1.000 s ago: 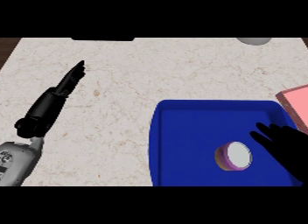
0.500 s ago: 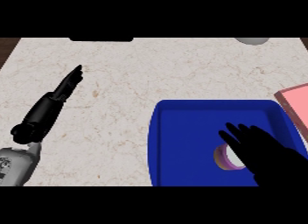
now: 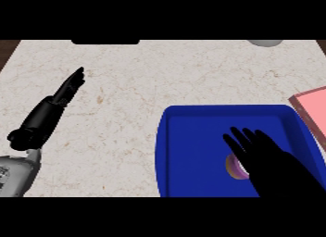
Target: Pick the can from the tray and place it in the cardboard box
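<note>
A speckled beige desk (image 3: 145, 92) is seen from steeply above. At the near right sits a blue tray (image 3: 193, 152). The robot's right hand (image 3: 272, 159) is spread over the tray, fingers straight and pointing to the far side, holding nothing. The can (image 3: 233, 167) lies in the tray beneath that hand; only a sliver of its pale, purple-rimmed end shows at the hand's left edge. This looks like the reaching step: the can is not yet grasped. Next the hand would need to lower and curl round the can.

The pink cardboard box (image 3: 319, 115) lies just right of the tray, partly cut off by the view's edge; the tray's raised right wall stands between can and box. The left hand (image 3: 66, 88) rests open, well apart on the left. A pale round object (image 3: 265, 42) sits at the far edge.
</note>
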`<state>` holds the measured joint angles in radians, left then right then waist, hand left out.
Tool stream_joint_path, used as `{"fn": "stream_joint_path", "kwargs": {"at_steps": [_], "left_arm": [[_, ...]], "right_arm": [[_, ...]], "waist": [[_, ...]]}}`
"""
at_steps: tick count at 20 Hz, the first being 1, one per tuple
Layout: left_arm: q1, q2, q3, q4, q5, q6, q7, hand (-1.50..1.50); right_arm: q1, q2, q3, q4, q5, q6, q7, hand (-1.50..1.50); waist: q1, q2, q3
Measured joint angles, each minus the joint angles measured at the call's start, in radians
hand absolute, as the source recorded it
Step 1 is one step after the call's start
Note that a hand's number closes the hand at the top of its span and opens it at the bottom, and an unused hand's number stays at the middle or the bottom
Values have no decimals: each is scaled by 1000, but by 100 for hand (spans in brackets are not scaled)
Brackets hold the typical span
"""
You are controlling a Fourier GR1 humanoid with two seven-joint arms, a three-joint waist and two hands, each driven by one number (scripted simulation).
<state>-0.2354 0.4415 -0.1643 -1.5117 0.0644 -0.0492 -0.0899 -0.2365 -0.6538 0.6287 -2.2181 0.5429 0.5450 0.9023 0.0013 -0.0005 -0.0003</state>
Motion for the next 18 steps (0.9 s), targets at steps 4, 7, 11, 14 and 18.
{"fn": "stream_joint_path", "kwargs": {"at_steps": [4,7,11,14,18], "left_arm": [[14,-24,-1,-53,-26,7,42,0],[25,-32,20,-56,-31,-15,36,0],[15,-54,42,-51,-53,-33,46,0],[9,-75,55,-22,-78,-44,24,0],[1,-87,86,1,-90,-72,10,0]], "right_arm": [[3,36,-3,63,63,20,-25,-150],[15,72,2,101,121,31,-42,-150],[46,109,-6,143,186,34,-91,-150],[72,114,-34,169,212,32,-156,-150],[98,145,-53,197,255,39,-196,-150]], "waist": [[1,0,0],[1,0,0],[-1,0,0],[-2,0,0],[-3,0,0]]}}
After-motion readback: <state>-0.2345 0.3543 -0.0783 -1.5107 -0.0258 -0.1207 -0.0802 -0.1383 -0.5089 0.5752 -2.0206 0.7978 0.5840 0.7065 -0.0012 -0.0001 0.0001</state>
